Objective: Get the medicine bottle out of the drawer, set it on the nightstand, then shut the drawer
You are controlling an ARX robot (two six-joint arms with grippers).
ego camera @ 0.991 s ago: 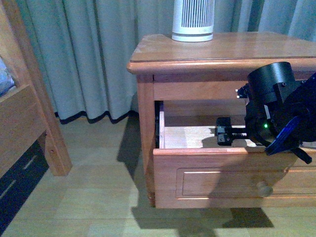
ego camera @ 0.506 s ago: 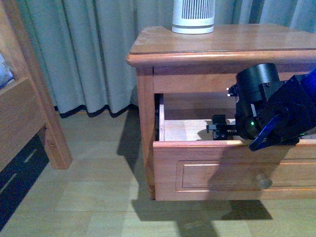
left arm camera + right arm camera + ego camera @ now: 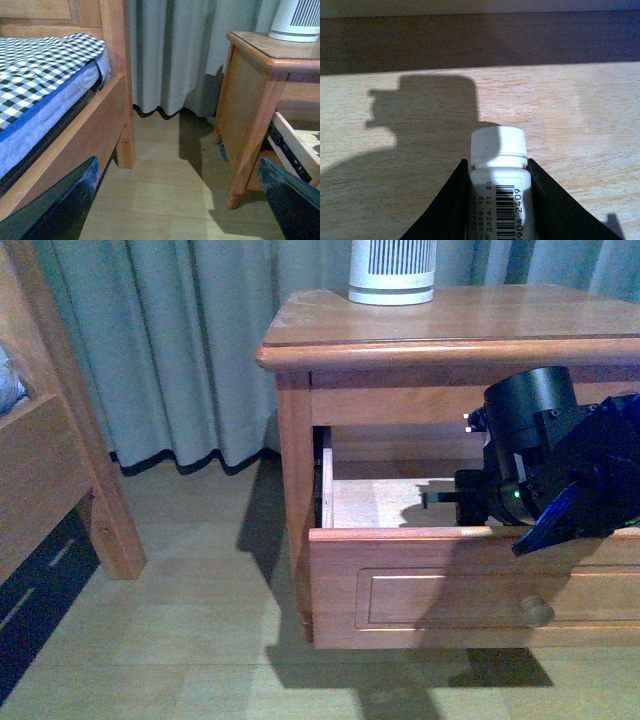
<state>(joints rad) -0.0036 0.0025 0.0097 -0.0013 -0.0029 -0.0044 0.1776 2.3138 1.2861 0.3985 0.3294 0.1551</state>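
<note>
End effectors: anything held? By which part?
The right end effector grips the medicine bottle by its labelled body, just below the cap. Left end effector holds nothing.

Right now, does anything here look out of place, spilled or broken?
Nothing stands out. The drawer is open only because the right end effector is inside it, closed around the medicine bottle, whose cap is on. The slatted white device stands upright on the nightstand, and nothing looks spilled.

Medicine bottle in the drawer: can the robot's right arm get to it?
Probably yes. The drawer is pulled open, and the right gripper has the medicine bottle between its fingers, which look pressed against its sides. Nothing covers it.
</note>
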